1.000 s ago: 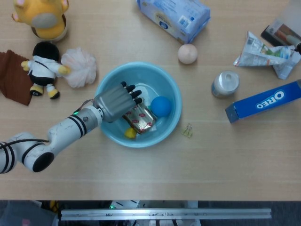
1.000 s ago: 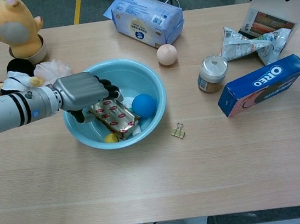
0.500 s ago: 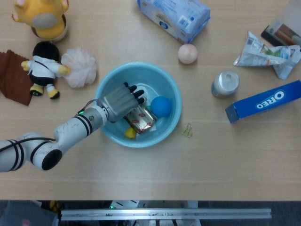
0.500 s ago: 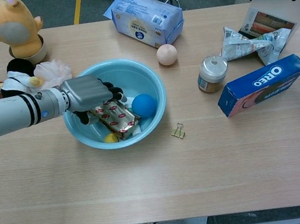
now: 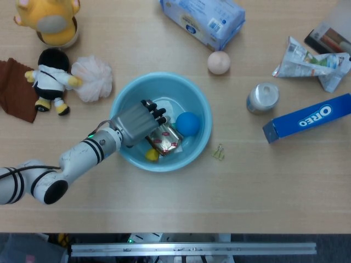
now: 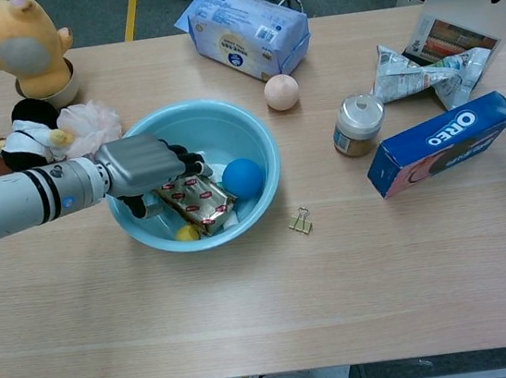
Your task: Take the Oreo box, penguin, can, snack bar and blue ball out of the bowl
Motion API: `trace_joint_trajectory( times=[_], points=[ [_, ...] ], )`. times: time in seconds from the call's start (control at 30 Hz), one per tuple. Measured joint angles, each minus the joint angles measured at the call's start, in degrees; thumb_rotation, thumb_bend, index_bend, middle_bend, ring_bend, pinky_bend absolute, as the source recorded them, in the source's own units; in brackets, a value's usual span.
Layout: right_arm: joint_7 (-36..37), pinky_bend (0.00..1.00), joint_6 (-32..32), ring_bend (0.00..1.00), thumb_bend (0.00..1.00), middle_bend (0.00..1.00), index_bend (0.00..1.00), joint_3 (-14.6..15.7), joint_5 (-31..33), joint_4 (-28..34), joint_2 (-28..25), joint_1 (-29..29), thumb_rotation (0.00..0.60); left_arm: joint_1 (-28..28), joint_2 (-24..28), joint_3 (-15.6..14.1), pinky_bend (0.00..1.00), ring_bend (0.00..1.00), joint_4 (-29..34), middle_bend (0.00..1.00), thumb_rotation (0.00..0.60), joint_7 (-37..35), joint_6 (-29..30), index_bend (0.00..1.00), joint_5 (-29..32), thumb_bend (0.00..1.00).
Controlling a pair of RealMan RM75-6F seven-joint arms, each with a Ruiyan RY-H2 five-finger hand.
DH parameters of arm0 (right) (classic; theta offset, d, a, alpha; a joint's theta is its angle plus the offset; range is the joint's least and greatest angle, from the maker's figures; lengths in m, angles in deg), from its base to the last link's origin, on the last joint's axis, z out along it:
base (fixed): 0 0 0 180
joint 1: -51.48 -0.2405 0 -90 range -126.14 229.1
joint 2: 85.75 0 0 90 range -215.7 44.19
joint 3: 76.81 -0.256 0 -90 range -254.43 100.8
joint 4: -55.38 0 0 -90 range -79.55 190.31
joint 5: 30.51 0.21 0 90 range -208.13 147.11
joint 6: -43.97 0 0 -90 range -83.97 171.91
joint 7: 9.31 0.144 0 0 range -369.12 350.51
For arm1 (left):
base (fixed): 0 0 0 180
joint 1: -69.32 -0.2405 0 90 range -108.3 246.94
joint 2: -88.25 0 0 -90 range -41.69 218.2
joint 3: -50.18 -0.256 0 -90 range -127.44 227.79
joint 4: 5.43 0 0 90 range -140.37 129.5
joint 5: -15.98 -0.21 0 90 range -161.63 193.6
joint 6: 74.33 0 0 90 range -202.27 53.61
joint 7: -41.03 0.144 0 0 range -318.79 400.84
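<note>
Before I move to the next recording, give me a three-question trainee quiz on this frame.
1. True or false: the Oreo box lies on the table, outside the blue bowl.
2. Which task item sits in the bowl just right of the red snack bar? A) silver can B) blue ball C) peach ball
3. Fill in: the left hand reaches into the bowl from the ____ side of the chest view.

Key: 1 true; 2 B; 3 left.
</note>
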Motion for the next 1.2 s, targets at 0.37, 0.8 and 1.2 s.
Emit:
trace_joint_trajectory(
  times=[0.37,0.8,1.2],
  points=[
    [0.1,0.47,-0.1,0.21,0.29,0.27,0.0,-0.1,0.2,0.1,-0.2,0.4,0.6,0.1,-1.7,-0.3,0.26,0.13,-1.7,0.09,0.6,-0.4,0.3,0.08,0.1,0.37],
    [1.0,0.47,0.1,0.21,0.29,0.27,0.0,-0.3,0.0,-0.5,-0.2,0.8,0.6,0.4,-2.9,-0.6,0.33,0.2,-2.4,0.16,0.6,-0.2,0.4,0.19,0.6,0.37],
    [1.6,0.47,0.0,0.21,0.29,0.27,0.0,-0.5,0.0,-0.7,-0.4,1.3,0.6,-0.2,-3.3,0.0,0.43,0.33,-3.2,0.29,0.6,-4.2,0.6,0.32,-2.0,0.37]
  ],
)
